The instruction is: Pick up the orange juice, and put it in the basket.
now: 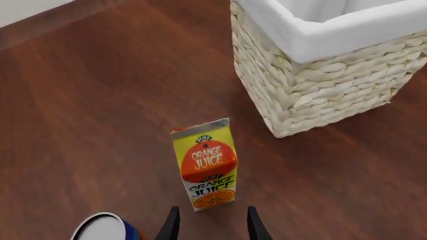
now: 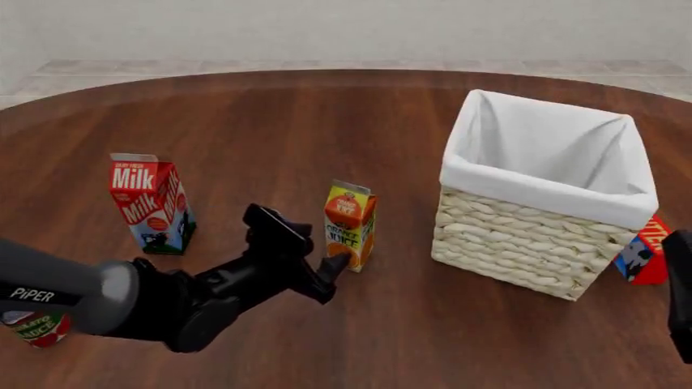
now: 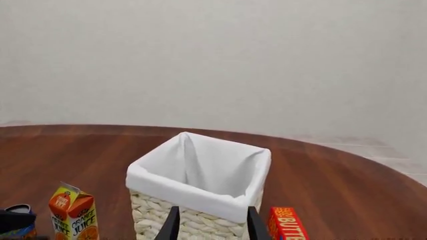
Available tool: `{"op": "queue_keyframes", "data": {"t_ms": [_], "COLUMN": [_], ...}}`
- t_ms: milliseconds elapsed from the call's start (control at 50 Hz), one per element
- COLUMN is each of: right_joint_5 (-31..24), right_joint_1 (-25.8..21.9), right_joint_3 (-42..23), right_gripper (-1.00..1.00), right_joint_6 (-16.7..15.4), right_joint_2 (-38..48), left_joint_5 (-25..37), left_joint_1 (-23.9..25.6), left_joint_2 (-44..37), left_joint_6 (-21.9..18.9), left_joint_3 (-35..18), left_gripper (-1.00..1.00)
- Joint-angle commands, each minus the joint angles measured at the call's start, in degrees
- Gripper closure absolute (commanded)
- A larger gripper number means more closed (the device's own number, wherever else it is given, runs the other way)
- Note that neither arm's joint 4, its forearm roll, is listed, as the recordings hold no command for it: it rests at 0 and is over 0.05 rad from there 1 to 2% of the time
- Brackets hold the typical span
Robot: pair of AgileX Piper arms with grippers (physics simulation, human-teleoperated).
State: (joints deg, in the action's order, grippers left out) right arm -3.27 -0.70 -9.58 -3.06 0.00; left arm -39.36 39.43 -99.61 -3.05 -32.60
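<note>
We are on the first step: reaching for the orange juice (image 2: pixel 351 224). It stands upright on the table (image 2: pixel 324 121), near the middle of the front picture, just left of the basket (image 2: pixel 546 235) and apart from it. The basket sits at the right, and we see nothing inside it but its white cloth.

Our left gripper (image 2: pixel 329 279) is low, at the lower left of the juice and very close to it. In the left wrist picture its two fingers (image 1: pixel 171 226) are spread apart, with the bottom of the carton just ahead of the gap. It holds nothing yet.

Our right gripper (image 3: pixel 211 224) is spread apart too and holds nothing. It hangs back and looks at the basket.

Next, we think the left gripper should slide forward until the carton sits between its fingers, then squeeze. We should go gently, because the tall, thin carton could tip over. After that we lift it over the basket's rim.
</note>
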Motion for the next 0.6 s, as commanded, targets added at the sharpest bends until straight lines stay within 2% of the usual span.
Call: {"op": "queue_keyframes", "data": {"t_ms": [20, 600], "right_joint_5": [0.3, 0.6], "right_joint_1": [-0.2, -0.4], "right_joint_3": [0.6, 1.6], "right_gripper": [-1.00, -1.00], "right_joint_6": [0.2, 0.7], "right_joint_2": [0.0, 0.0], "left_joint_5": [0.7, 2.5], "left_joint_1": [-0.1, -0.4], "left_joint_2": [-1.7, -4.1], "left_joint_6": [0.1, 0.0], "left_joint_3": [-2.1, -6.2], "left_gripper": [-1.00, -1.00]}}
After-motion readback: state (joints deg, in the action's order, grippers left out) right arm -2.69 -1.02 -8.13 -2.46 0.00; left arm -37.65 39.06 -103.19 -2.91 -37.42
